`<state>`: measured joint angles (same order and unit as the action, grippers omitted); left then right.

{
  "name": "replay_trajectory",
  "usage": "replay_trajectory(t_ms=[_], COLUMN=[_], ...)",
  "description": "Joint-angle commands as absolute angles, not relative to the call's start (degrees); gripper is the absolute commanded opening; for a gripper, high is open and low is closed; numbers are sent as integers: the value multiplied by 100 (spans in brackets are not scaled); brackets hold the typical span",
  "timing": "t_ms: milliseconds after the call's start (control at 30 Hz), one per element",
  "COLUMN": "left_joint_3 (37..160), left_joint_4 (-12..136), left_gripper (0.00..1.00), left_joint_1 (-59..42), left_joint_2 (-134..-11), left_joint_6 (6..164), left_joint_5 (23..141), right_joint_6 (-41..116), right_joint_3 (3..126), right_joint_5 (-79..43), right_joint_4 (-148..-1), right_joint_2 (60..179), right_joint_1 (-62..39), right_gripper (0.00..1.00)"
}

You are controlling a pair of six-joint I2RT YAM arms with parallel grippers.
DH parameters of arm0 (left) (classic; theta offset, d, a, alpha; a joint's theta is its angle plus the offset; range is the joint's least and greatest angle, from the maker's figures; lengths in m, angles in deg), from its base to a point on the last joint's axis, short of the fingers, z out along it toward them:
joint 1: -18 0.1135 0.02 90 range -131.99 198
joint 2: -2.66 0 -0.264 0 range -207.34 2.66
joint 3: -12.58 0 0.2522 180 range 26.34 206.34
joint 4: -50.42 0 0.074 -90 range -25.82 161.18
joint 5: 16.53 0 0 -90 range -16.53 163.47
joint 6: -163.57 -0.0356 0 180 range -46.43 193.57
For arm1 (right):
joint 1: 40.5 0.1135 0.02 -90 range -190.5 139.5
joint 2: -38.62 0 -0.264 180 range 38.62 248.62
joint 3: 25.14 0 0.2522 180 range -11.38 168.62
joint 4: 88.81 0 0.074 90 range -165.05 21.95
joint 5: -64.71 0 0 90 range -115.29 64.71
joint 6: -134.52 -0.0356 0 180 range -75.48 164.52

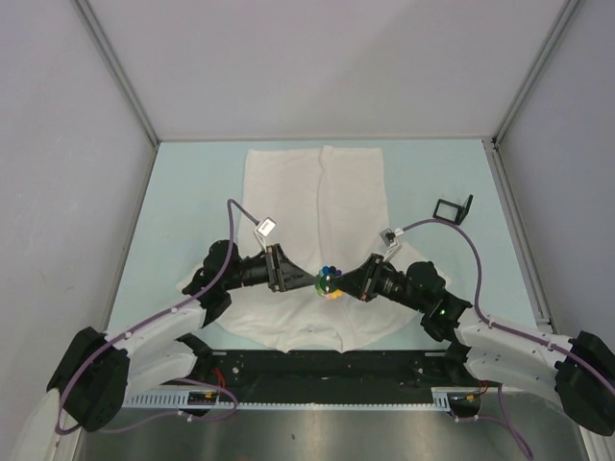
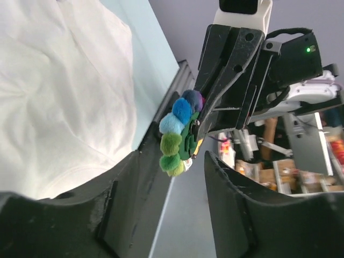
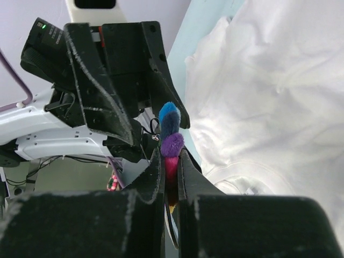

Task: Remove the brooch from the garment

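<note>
Looking down from above, we see both arms meeting nose to nose over the near part of the garment (image 1: 317,192), which lies spread flat on the pale table (image 1: 192,192). The brooch (image 2: 174,134) sits right between them. The right gripper (image 3: 171,161) is clenched on it, pinching the flower edge-on so that the blue and purple petals stick out past the fingertips. We judge that this thin-edge grip is chosen to take the brooch over from the left gripper in the air. The left gripper (image 1: 307,279) stands with its jaws apart and holds nothing. Its fingers (image 2: 231,193) flank the brooch without touching it in the left wrist view. In both wrist views the brooch shows against the opposite gripper and not against cloth, and we see no fabric clinging to it. We therefore judge it is off the shirt, though the pin's back is hidden from us. The two grippers are very close together, so the tight spot is between them. The left one has free room to back away along its own arm. To the right, bare table lies beyond the shirt's edge. A small black frame (image 1: 454,208) stands farther back on that side, well apart from the grippers, and the enclosure walls are farther out.
</note>
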<state>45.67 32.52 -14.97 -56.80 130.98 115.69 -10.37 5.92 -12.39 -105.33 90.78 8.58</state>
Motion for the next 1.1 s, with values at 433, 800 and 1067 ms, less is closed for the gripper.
replay_trajectory(t_ms=[433, 800, 1067], left_joint_3=[5323, 5526, 5631], left_joint_4=[4415, 4379, 4335], left_gripper=[63, 60, 57], left_joint_1=[-2374, -2576, -2638], left_joint_2=[-5341, -5640, -5842], left_joint_6=[11716, 11795, 11866], left_joint_5=[10362, 10239, 10221], right_joint_6=[-1129, -1067, -936], right_joint_3=[523, 532, 646], right_joint_5=[-1351, -1597, -1782], right_joint_4=[-10678, -10476, -10265], right_joint_2=[8863, 8758, 8740], right_joint_1=[749, 784, 916], right_gripper=[0, 0, 0])
